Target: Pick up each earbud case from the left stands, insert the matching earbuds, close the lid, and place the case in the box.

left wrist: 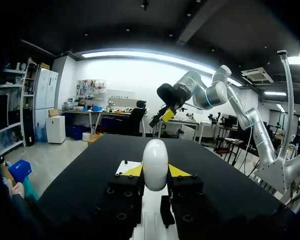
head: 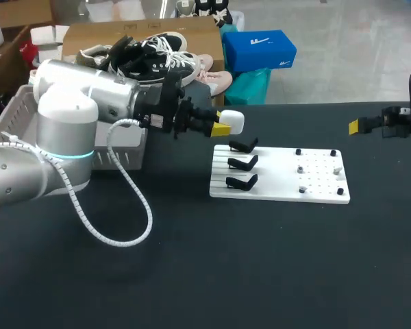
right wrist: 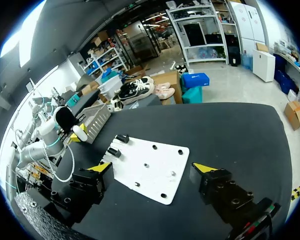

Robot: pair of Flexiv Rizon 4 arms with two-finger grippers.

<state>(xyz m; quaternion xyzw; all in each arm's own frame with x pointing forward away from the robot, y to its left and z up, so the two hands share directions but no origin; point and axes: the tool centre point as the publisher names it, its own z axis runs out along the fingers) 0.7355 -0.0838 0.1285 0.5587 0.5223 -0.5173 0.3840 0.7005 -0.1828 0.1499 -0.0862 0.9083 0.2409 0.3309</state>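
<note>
My left gripper (head: 222,127) is shut on a white earbud case (head: 234,122) and holds it in the air just beyond the back left corner of the white board (head: 281,179). In the left wrist view the case (left wrist: 155,160) stands upright between the yellow tips of the gripper (left wrist: 155,172), lid closed. Three black stands (head: 242,164) line the board's left side with nothing on them. Small earbuds (head: 302,168) sit on the board's right half. My right gripper (head: 359,126) hangs open at the far right. From its own view the gripper (right wrist: 152,169) looks down on the board (right wrist: 155,177).
A grey mesh basket (head: 14,116) stands at the back left behind my left arm, also visible as the basket (right wrist: 97,120) in the right wrist view. A white cable (head: 127,226) loops down from the left arm over the black table (head: 205,274).
</note>
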